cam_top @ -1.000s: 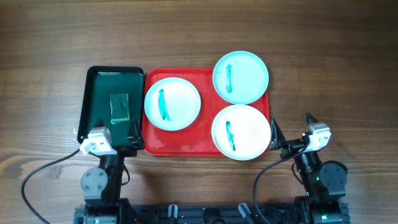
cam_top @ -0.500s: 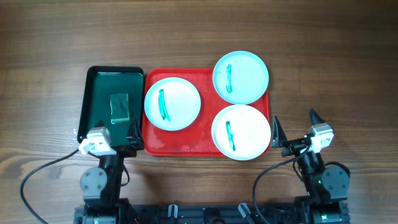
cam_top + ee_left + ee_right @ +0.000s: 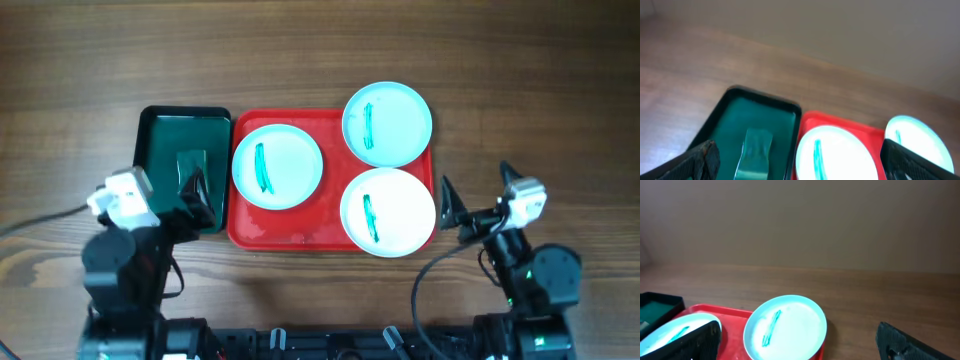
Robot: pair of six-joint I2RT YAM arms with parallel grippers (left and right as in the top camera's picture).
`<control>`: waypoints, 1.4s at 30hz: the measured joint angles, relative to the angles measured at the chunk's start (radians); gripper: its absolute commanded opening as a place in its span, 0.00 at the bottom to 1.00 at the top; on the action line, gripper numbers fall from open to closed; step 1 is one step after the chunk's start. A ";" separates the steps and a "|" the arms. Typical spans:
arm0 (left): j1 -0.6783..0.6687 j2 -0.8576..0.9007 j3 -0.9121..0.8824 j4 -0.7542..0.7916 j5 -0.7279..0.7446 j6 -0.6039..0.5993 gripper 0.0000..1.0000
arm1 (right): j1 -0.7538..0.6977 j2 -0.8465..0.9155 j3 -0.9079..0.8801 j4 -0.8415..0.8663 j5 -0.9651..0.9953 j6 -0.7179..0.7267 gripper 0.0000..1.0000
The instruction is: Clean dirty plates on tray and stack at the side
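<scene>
Nothing is cleaned or stacked yet — all three plates (image 3: 277,166) sit smeared green on the tray (image 3: 300,236) mid-bench (image 3: 300,50), and the left tool (image 3: 799,150) and right tool (image 3: 797,329) gape wide, holding nothing.

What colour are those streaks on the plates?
Teal-green: one streak across the middle of each plate. The overhead view shows them best.

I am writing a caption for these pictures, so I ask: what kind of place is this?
Most likely a robot test bench in a laboratory, not a real kitchen. Two robot arms stand at a wooden table, with three smeared plates on a red tray, and a plain wall behind.
</scene>
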 measured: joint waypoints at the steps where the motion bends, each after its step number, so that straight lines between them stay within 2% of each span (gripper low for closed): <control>1: 0.000 0.048 0.055 -0.048 0.000 0.000 1.00 | 0.000 0.048 0.043 -0.026 -0.010 0.001 1.00; 5: 0.000 0.243 0.261 -0.193 -0.015 0.000 1.00 | 0.000 0.269 0.243 -0.145 -0.050 0.000 1.00; 8: 0.000 0.375 0.378 -0.365 -0.027 -0.001 1.00 | 0.000 0.420 0.384 -0.263 -0.076 0.001 1.00; 12: 0.000 0.561 0.480 -0.500 -0.013 0.000 1.00 | 0.000 0.625 0.587 -0.436 -0.145 -0.024 1.00; 15: 0.000 0.663 0.489 -0.503 0.025 -0.001 1.00 | 0.000 0.764 0.709 -0.499 -0.224 -0.074 1.00; 18: 0.000 0.742 0.489 -0.469 0.056 -0.002 1.00 | 0.000 0.843 0.729 -0.465 -0.283 -0.095 1.00; 22: 0.000 0.856 0.490 -0.423 0.109 -0.004 1.00 | 0.000 0.946 0.729 -0.431 -0.352 -0.092 0.85; 25: 0.008 0.892 0.490 -0.432 0.077 -0.048 0.99 | 0.002 0.992 0.729 -0.427 -0.360 -0.066 0.78; 30: 0.069 0.901 0.490 -0.437 0.010 -0.096 0.80 | 0.053 1.061 0.729 -0.405 -0.318 0.006 0.72; 33: 0.078 0.936 0.490 -0.416 -0.001 -0.072 0.50 | 0.091 1.098 0.729 -0.392 -0.305 0.026 0.68; 35: 0.076 0.982 0.492 -0.409 -0.001 -0.039 0.38 | 0.106 1.111 0.729 -0.388 -0.301 0.032 0.67; 42: 0.067 1.185 0.492 -0.354 -0.017 0.051 0.29 | 0.111 1.146 0.729 -0.381 -0.294 0.039 0.67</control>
